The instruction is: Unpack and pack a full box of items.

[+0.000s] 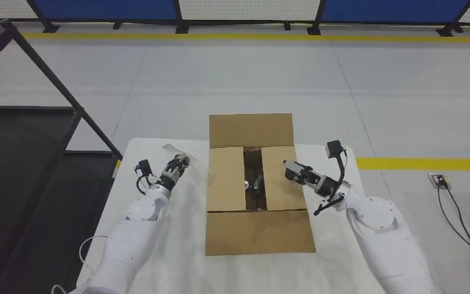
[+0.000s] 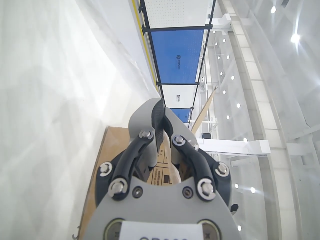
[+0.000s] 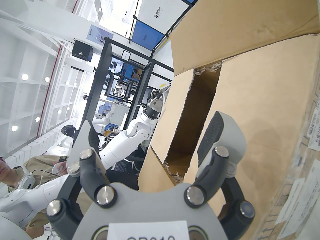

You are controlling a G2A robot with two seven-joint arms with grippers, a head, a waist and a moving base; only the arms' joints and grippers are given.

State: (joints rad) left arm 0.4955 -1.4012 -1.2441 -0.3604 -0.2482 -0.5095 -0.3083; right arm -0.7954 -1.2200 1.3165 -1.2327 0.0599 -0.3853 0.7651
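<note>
- The right end effector [image 3: 152, 122] is held released, its fingers [image 3: 212, 136] spread wide, just above the right inner flap [image 1: 283, 184] of the box [image 1: 226, 180], beside the gap between the flaps.
- The left end effector [image 2: 163, 112] is clenched, pad pressed against pad. Whether anything thin is pinched there cannot be told.
- It is held over the bench [image 1: 183, 253], near the left side of the box and apart from it.
- The box is set at the middle of the white-covered bench. The far flap [image 1: 251, 130] is folded outward and the near flap [image 1: 261, 234] is laid out toward the robot.
- The two inner flaps are lowered, with a narrow gap left between them.
- Through that gap a few small items [image 1: 255, 182], some dark and some pale, can be seen inside the box. What they are cannot be made out.
- Most of the inside is hidden under the inner flaps. In the right wrist view the gap is seen as a dark slot [image 3: 197, 106].
- The box is made of plain brown cardboard.
- Ragged, torn edges [image 3: 208, 68] are seen at the ends of the gap.
- Printed labels [image 3: 297, 196] are stuck on one of its faces.
</note>
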